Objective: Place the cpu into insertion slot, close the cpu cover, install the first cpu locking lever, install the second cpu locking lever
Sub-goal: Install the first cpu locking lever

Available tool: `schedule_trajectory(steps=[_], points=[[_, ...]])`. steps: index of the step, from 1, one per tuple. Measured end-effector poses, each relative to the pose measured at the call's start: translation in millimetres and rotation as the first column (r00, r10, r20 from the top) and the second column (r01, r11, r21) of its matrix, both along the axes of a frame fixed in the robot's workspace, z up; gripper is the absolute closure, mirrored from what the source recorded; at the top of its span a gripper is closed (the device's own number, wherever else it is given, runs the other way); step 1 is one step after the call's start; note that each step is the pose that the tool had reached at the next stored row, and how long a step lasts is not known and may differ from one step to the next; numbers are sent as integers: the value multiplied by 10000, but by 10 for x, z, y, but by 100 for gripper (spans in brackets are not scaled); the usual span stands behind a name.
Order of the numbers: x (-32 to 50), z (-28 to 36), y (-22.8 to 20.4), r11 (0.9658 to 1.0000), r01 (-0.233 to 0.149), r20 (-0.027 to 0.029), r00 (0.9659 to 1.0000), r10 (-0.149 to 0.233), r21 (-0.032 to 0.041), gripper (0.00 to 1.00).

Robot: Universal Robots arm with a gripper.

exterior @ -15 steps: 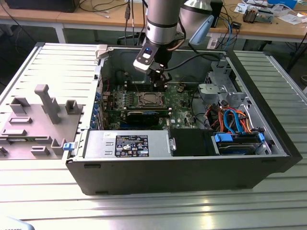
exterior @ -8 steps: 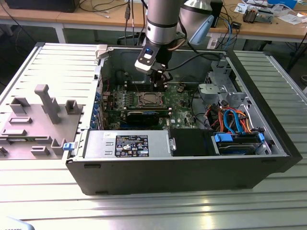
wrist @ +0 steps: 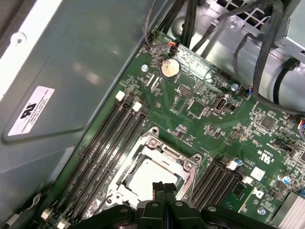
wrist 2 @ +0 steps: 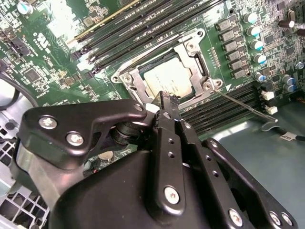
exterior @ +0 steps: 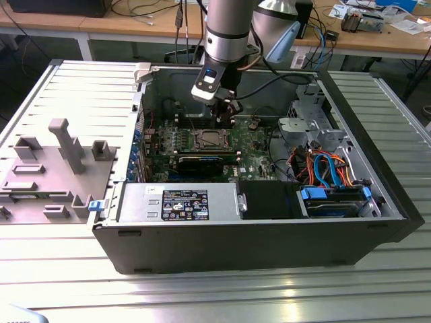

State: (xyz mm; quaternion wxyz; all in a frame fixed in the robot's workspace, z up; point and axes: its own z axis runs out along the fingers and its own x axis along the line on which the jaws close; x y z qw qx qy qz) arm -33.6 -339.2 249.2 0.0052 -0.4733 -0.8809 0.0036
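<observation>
The computer case point(exterior: 269, 235) lies open on the worktop point(exterior: 202, 296), with a fixture plate point(exterior: 47, 175) beside it on the exterior view's left. Inside, the motherboard point(exterior: 256, 153) lies on the case floor, the power supply point(exterior: 178, 202) runs along the near wall, and the drive cage point(exterior: 333, 198) sits at the exterior view's right. The cpu point(wrist 2: 167, 81) lies in the insertion slot point(exterior: 210, 140), with the cpu cover point(wrist 2: 193, 50) around it (lying flat). Memory slots point(wrist: 107, 140) flank the socket on two opposite sides. A locking lever point(wrist 2: 245, 107) juts from one socket corner across the slots beside it. The gripper point(wrist 2: 167, 101) hangs just above the cover's edge.
</observation>
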Motion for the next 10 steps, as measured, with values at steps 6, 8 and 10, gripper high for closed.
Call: schedule_trajectory(steps=[6,8,10], points=[[0,0,0,9993,-385,0,9993,385,0,89],[0,0,0,9987,-511,0,9987,511,0,89],[0,0,0,9977,-671,0,9977,671,0,89]])
